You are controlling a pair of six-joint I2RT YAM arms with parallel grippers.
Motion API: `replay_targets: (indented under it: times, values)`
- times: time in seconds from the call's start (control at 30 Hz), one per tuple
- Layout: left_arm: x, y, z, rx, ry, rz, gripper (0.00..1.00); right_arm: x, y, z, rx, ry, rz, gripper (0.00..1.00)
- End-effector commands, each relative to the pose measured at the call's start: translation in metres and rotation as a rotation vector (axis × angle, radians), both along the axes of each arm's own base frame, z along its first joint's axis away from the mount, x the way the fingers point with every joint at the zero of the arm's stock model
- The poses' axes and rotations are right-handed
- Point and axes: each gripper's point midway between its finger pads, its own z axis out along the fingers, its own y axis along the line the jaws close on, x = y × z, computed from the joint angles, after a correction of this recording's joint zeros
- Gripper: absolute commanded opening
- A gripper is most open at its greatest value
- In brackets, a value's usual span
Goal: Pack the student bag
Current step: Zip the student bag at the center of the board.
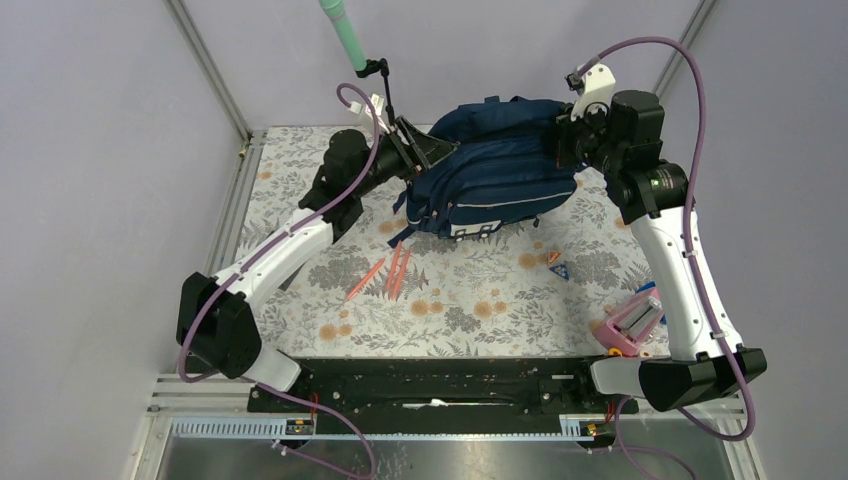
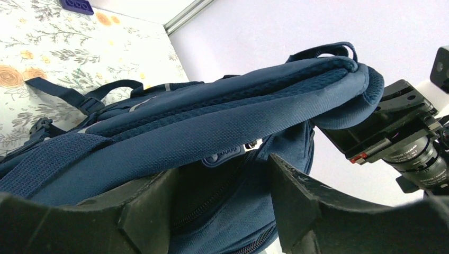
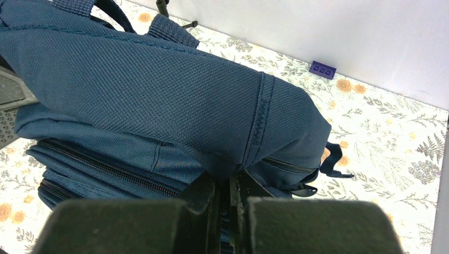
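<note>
Gripper on your left (image 2: 221, 172): your claw stands wide open at the bag's left end, with navy fabric and a zip in the gap and nothing pinched.
Student bag (image 1: 495, 175): it is held up by your right claw at the far middle of the floral table (image 1: 480, 310), between your two arms.
Gripper on your right (image 3: 231, 182): your claw is pressed nearly closed, pinching a fold at the bag's right end.

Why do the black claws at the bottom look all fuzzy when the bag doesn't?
Left wrist view: the left claw sits very close to the lens, so it blurs, while the student bag weave looks sharp. Right wrist view: same for the right claw. Top view: even light, soft shadows.
</note>
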Motion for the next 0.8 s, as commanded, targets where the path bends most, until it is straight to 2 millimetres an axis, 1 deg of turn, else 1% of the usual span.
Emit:
replay_targets:
  times: [0.0,0.1,0.13,0.2,0.3,0.4,0.5,0.63,0.7,0.77]
  values:
    - [0.001,-0.005,0.045,-0.126,-0.084,-0.028,0.59,-0.008,0.013,0.053,0.048,-0.192,0.062,0.0]
    - [0.003,-0.009,0.05,-0.165,-0.082,-0.045,0.52,-0.009,0.014,0.051,0.05,-0.186,0.065,0.0]
    - [0.002,-0.01,0.053,-0.183,-0.085,-0.053,0.46,-0.009,0.014,0.05,0.05,-0.183,0.066,0.0]
    - [0.002,-0.008,0.055,-0.206,-0.088,-0.043,0.32,-0.009,0.014,0.048,0.051,-0.179,0.066,0.0]
    - [-0.003,0.002,0.065,-0.245,-0.138,-0.007,0.17,-0.01,0.014,0.045,0.049,-0.174,0.064,0.0]
    - [-0.006,0.009,0.071,-0.241,-0.17,0.026,0.1,-0.009,0.014,0.04,0.048,-0.163,0.065,0.0]
    - [-0.007,0.007,0.073,-0.243,-0.179,0.007,0.0,-0.009,0.015,0.037,0.049,-0.153,0.068,0.0]
    - [-0.009,0.007,0.074,-0.258,-0.192,0.002,0.0,-0.009,0.014,0.033,0.048,-0.146,0.062,0.0]
    - [-0.009,0.015,0.074,-0.251,-0.2,0.045,0.0,-0.009,0.011,0.032,0.043,-0.146,0.045,0.0]
    - [-0.01,0.026,0.071,-0.235,-0.205,0.103,0.0,-0.007,0.004,0.032,0.04,-0.147,-0.001,0.0]
